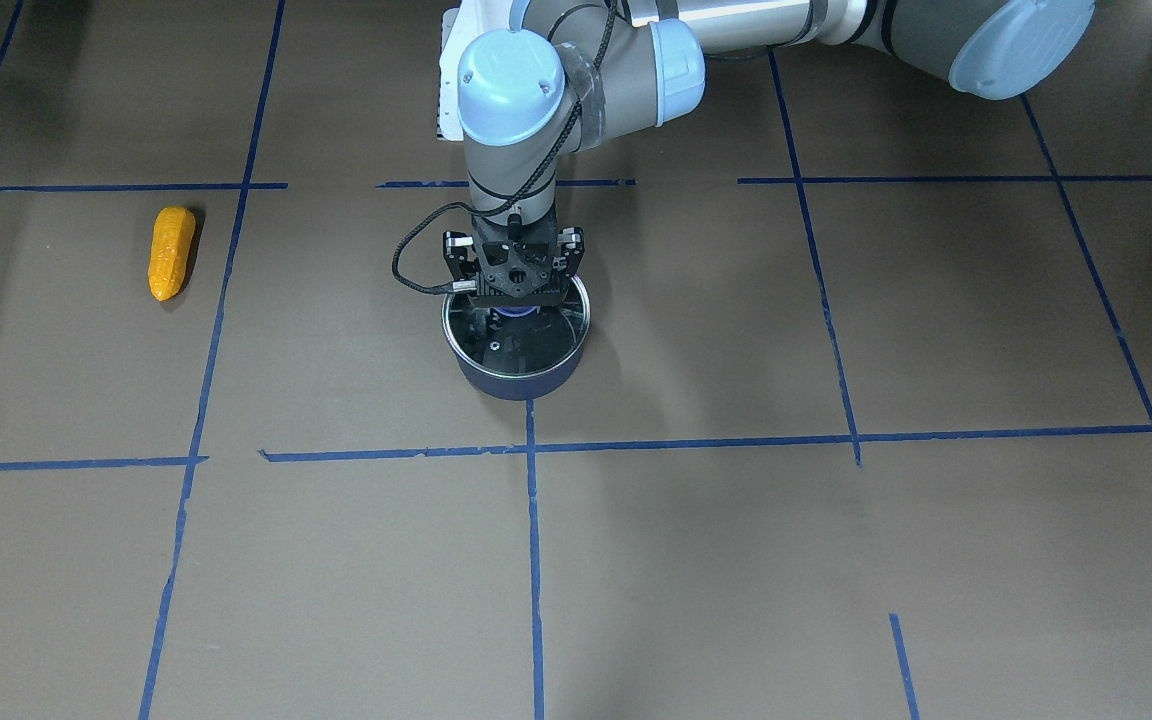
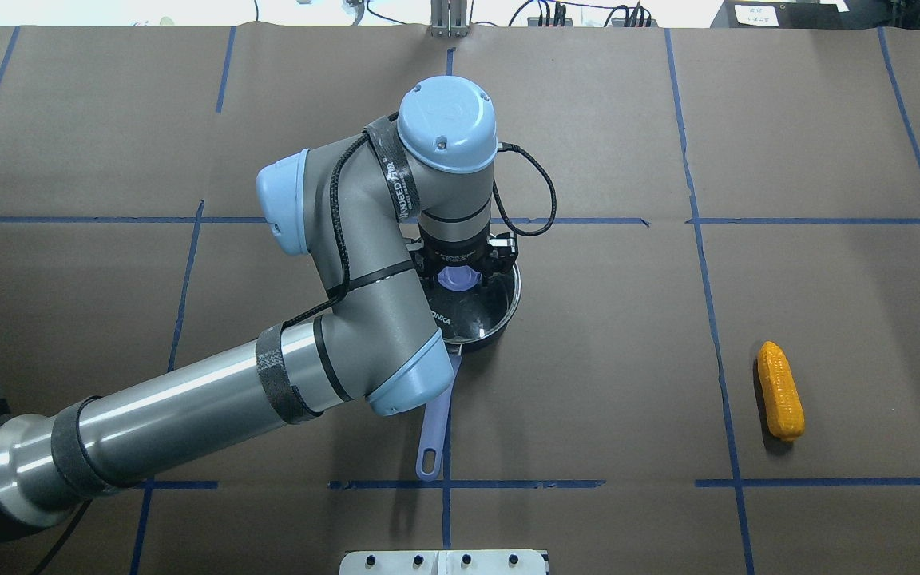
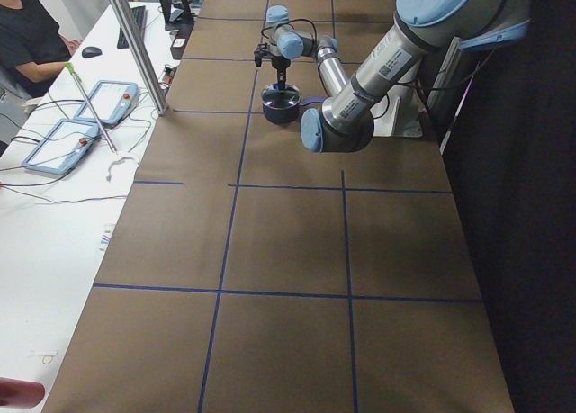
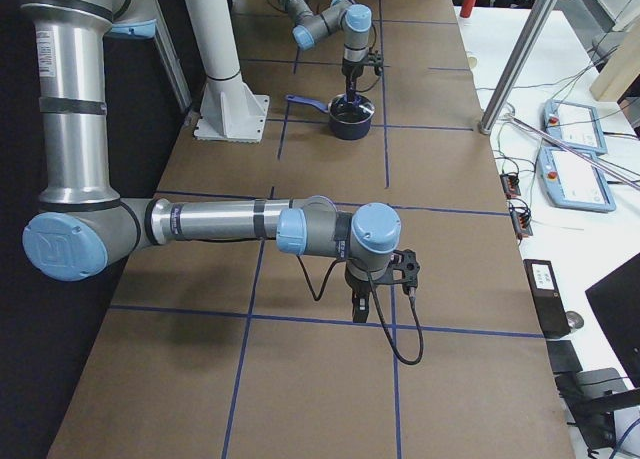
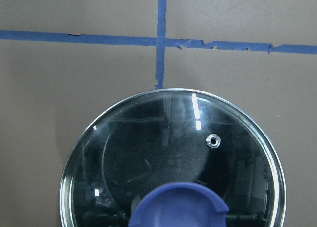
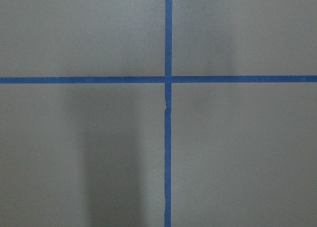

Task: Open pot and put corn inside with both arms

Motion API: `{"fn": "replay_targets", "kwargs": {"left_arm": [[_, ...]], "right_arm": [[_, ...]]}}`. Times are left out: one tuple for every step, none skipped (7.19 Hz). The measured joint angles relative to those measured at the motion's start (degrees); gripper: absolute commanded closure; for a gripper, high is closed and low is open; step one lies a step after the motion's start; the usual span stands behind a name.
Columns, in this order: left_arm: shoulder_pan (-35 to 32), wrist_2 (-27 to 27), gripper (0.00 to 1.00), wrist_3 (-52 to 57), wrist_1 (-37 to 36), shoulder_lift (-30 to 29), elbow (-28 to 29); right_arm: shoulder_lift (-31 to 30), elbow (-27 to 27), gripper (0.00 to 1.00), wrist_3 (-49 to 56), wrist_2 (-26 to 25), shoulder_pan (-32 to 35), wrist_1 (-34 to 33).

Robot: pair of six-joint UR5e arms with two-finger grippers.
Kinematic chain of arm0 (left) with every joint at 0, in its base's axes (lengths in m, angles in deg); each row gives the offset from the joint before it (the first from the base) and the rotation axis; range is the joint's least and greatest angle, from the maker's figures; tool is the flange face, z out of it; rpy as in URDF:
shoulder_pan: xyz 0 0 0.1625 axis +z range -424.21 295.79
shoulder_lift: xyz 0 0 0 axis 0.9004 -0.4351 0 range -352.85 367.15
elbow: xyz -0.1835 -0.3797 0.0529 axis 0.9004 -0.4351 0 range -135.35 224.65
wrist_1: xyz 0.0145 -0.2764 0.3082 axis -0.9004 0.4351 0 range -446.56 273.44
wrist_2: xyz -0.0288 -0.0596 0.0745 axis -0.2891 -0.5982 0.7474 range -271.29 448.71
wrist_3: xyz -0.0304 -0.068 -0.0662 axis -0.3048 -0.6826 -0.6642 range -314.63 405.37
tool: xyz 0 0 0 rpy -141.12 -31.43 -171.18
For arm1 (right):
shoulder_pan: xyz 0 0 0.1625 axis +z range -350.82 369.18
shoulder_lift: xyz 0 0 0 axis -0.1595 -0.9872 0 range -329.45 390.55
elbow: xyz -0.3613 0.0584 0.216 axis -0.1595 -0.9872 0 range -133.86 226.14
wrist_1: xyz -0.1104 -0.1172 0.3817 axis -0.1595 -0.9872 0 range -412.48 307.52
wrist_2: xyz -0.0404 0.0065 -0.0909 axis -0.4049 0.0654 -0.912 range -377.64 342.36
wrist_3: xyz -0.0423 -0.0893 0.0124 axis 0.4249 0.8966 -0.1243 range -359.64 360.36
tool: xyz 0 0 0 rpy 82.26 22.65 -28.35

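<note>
Front-facing: left gripper [image 1: 514,305] straddles the lid knob [image 1: 513,313] atop the pot [image 1: 521,384], whether clamped I cannot tell; overhead: pot handle [image 2: 436,423] points near; corn [image 2: 779,391] lies well right, long axis near-far, tapered end far; right side: right gripper [image 4: 360,312] hangs low, finger opening indiscernible.

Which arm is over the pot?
The left arm: the left gripper sits at the knob on the pot's lid. The right gripper hangs over table far away.

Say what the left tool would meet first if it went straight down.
The purple knob of the glass lid on the pot, which sits right under the left tool. It may be touching it now, since depth is unclear.
</note>
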Motion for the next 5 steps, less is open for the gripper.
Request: {"fn": "replay_targets", "kwargs": {"left_arm": [[0.0,0.0,0.72,0.0,0.0,0.0,-0.1],[0.0,0.0,0.79,0.0,-0.1,0.1,-0.3],[0.0,-0.1,0.79,0.0,-0.4,0.1,-0.9],[0.0,-0.1,0.79,0.0,-0.8,0.1,-1.9],[-0.1,-0.1,0.81,0.0,-1.1,0.3,-2.8]], "right_arm": [[0.0,-0.1,0.0,0.0,0.0,0.0,0.0],[0.0,-0.1,0.0,0.0,0.0,0.0,0.0],[0.1,-0.2,0.0,0.0,0.0,0.0,0.0],[0.1,-0.2,0.0,0.0,0.0,0.0,0.0],[0.1,-0.2,0.0,0.0,0.0,0.0,0.0]]}}
